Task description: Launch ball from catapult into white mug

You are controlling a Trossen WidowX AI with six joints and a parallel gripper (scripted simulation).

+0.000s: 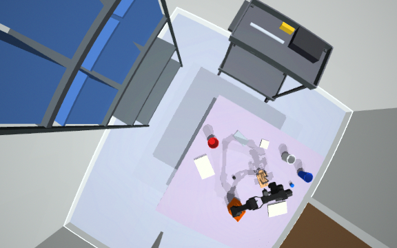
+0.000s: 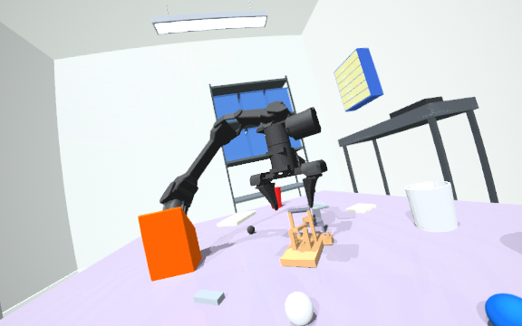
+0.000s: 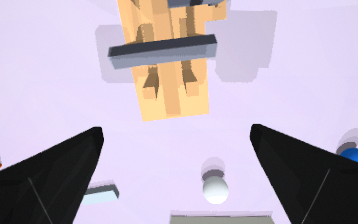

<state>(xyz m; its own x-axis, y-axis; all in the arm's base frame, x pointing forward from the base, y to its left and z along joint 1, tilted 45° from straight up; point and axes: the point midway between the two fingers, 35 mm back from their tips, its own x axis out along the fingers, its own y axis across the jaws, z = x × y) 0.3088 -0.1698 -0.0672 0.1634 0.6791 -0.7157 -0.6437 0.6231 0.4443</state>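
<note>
The tan catapult [image 1: 262, 178] [image 2: 301, 259] [image 3: 200, 104] stands on the pale table, a grey bar [image 3: 162, 52] across it in the wrist view. My gripper [image 2: 294, 208] [image 3: 178, 132] is open and empty, fingertips just above the catapult in the exterior view. The white mug [image 1: 291, 159] [image 2: 433, 207] stands upright, off to the catapult's right. A white ball [image 2: 298, 308] [image 3: 215, 190], a blue ball [image 1: 291, 185] [image 2: 514, 311] [image 3: 356, 157] and a small black ball [image 1: 233, 178] [image 2: 251, 229] lie on the table. The catapult's cup is not clear, so I cannot tell whether it holds anything.
A blue cup [image 1: 305, 176] is beyond the mug. A red cup [image 1: 213, 142] [image 2: 278, 199] stands farther back. White pads [image 1: 204, 167] [image 1: 277, 209] and a pale block [image 2: 208, 297] [image 3: 100, 194] lie around. The orange arm base [image 2: 168, 246] is left of the catapult.
</note>
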